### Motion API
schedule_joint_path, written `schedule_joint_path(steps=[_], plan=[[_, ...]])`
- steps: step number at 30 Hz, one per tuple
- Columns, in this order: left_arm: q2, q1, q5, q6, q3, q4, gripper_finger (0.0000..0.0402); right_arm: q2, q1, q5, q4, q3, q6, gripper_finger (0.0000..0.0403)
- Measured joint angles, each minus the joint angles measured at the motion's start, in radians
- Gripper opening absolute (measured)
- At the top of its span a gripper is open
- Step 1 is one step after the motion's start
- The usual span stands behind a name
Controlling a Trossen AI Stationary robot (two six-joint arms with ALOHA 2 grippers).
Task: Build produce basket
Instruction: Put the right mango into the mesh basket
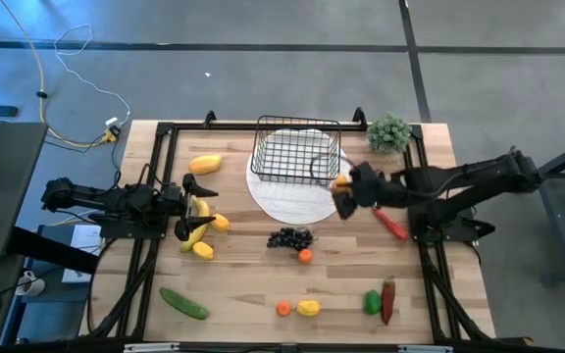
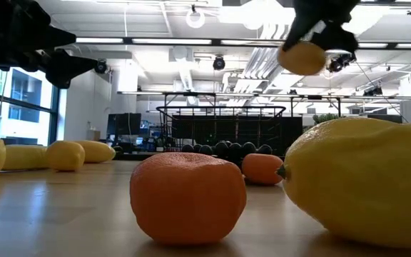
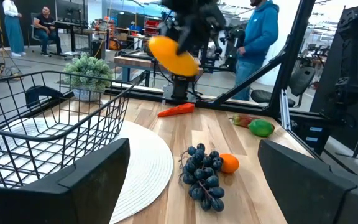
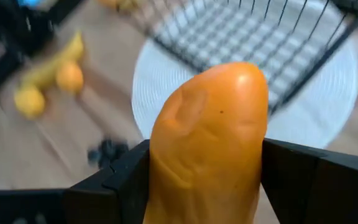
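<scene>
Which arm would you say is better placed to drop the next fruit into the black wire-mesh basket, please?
The right: its gripper already holds the orange-yellow mango beside the black wire-mesh basket; the left gripper waits open by the bananas.

A robotics lab — exposed ceiling ducts, other arm rigs behind.

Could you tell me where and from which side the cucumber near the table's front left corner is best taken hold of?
Judging from the high view, the cucumber lies flat and diagonal on bare wood, clear of the other produce. I would come straight down from above and close across its narrow middle, fingers square to its long axis. The left hand, open over the banana, looks nearest.
</scene>
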Motion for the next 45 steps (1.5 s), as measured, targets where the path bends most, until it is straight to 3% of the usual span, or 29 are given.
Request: schedule_joint_path(steps=[14, 23, 39, 45], plan=[[0.000, 0.000, 0.000, 0.000, 0.000, 0.000, 0.0345, 0.024, -0.316, -0.002, 0.371, 0.011, -0.264, 0.0227], [0.000, 0.000, -0.003, -0.001, 0.000, 0.012, 0.0345, 0.152, -0.467, -0.006, 0.623, 0.012, -0.567, 0.0227], [0.000, 0.000, -0.003, -0.330, 0.000, 0.039, 0.0345, 0.395, -0.562, -0.137, 0.641, 0.011, -0.671, 0.0227], [0.000, 0.000, -0.006, -0.341, 0.000, 0.091, 0.0345, 0.418, -0.562, -0.139, 0.604, 0.010, -0.659, 0.0232]])
